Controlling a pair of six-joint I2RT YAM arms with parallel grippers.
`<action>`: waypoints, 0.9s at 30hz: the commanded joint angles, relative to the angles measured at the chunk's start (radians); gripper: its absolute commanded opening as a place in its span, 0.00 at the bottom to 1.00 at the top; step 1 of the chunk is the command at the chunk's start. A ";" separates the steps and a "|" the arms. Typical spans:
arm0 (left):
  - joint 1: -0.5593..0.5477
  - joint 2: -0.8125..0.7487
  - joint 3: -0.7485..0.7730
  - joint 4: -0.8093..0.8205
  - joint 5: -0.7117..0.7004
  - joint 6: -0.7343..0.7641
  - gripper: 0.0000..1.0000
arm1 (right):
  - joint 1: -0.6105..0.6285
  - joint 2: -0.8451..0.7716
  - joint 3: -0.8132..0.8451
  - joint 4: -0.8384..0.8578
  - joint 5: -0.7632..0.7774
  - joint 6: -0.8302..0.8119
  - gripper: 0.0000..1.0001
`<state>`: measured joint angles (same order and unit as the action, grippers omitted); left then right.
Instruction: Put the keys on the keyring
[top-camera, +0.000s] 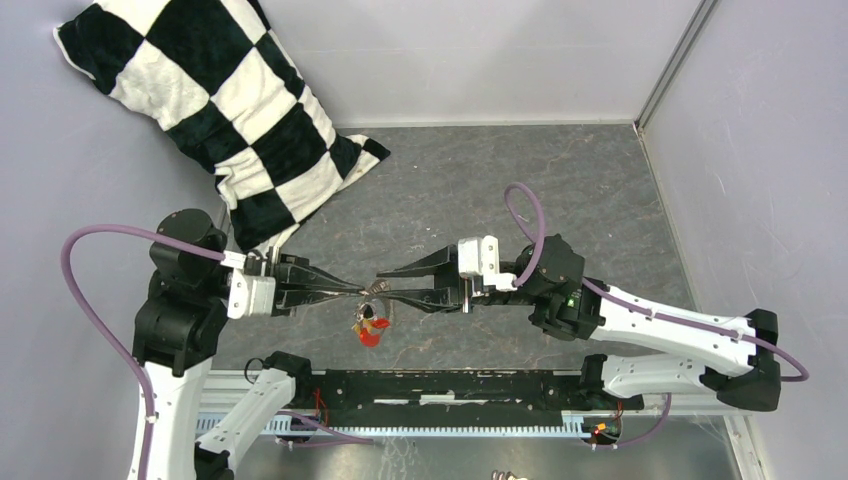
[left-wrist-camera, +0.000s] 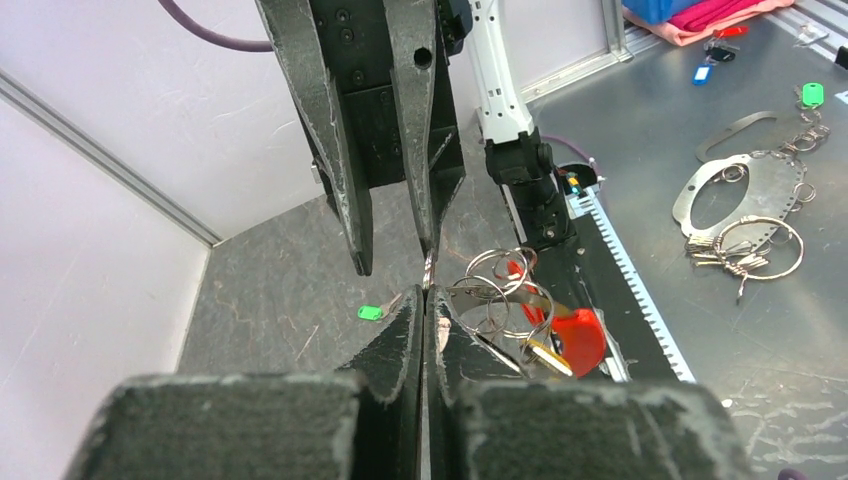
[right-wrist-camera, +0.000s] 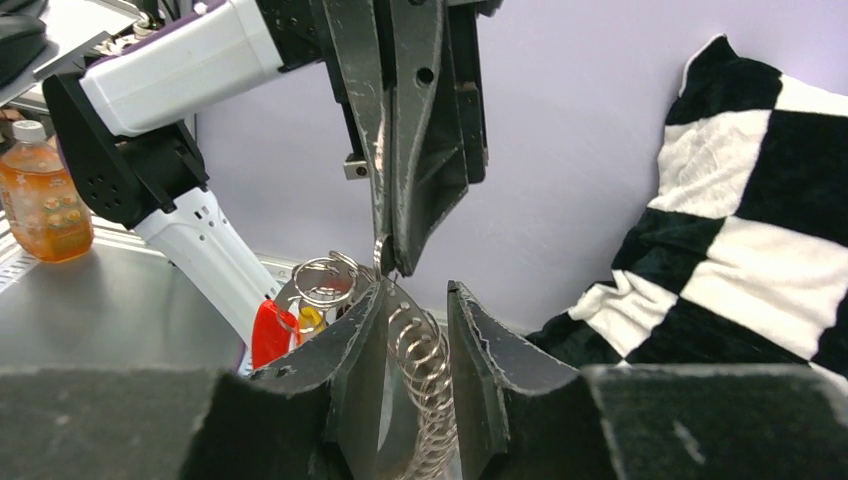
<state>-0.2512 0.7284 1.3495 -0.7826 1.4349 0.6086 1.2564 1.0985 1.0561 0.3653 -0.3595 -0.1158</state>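
Both scuffed black: left end effector (top-camera: 356, 292) clamped, seemingly, on coiled wire keyring (right-wrist-camera: 428, 378); right end effector (right-wrist-camera: 415, 293) apart.

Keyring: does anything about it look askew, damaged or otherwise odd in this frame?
Yes. The keyring looks stretched into a loose spiral, like a spring, rather than a flat loop. The left end effector, shut on it, holds it off the table, the right end effector's jaws apart beside it. A green key lies alone on the table.
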 joint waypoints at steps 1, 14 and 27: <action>-0.002 0.002 -0.014 0.033 0.007 -0.012 0.02 | 0.003 0.019 0.010 0.069 -0.046 0.040 0.34; -0.002 0.002 -0.023 0.084 -0.018 -0.036 0.02 | 0.005 0.039 0.009 0.053 -0.043 0.052 0.39; -0.002 -0.004 -0.029 0.085 -0.033 -0.040 0.02 | 0.004 0.026 -0.023 0.092 0.054 0.057 0.19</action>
<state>-0.2512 0.7280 1.3201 -0.7334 1.4040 0.6064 1.2568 1.1301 1.0393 0.3946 -0.3523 -0.0711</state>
